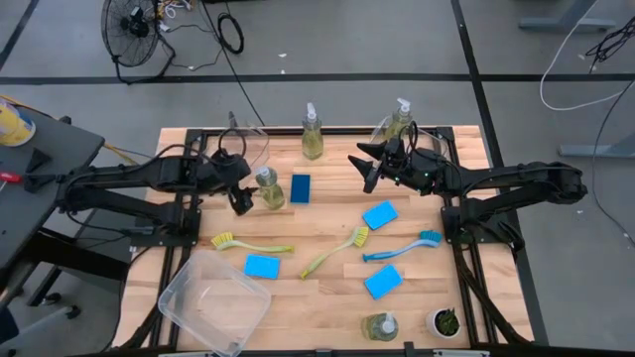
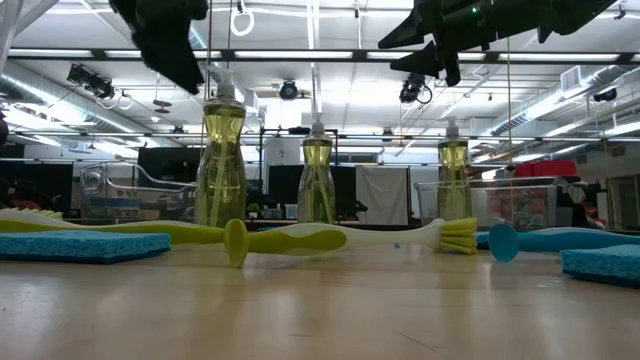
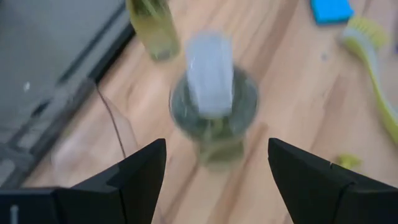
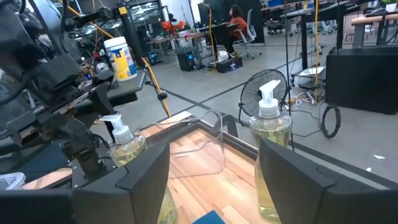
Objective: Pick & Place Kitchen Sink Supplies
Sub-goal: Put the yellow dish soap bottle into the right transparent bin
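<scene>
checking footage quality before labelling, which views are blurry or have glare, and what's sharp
Left wrist view: motion-blurred, the soap bottle under the open left gripper is smeared. Low view: bright ceiling lights backlight the bottles, the near table is soft, and the yellow-green brush is fairly crisp. High view: evenly lit and sharp. Right wrist view: sharp beyond the open right gripper.
</scene>
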Tool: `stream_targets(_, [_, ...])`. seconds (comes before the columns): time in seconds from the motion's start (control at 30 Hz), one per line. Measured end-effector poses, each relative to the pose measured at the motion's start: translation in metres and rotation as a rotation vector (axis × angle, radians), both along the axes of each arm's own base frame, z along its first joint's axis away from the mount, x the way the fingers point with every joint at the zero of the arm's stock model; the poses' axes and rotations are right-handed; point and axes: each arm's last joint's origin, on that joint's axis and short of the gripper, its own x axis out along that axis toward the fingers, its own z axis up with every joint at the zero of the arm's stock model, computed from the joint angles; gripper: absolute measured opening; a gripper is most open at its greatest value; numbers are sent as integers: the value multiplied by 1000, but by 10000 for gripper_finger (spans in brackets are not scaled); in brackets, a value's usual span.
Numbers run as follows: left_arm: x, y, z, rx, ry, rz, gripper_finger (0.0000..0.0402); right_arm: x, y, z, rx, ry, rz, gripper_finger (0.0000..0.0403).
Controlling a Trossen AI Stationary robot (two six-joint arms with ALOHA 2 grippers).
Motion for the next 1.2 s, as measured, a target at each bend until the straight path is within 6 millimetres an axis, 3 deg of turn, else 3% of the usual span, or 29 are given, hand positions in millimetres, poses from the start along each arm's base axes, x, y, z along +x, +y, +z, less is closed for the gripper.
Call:
stream_targets(0.3, [-9,-1,-6,-66,72,42,287,0,0,0,-1,1,0,249])
stream_targets(0.87, [1,-1,-75,-71,-20,32,287,0,0,0,-10,5,1,249])
stream_targets(1.2, [-5,-1,-92,-96,-107,91,287,0,0,0,-10,4,1,249])
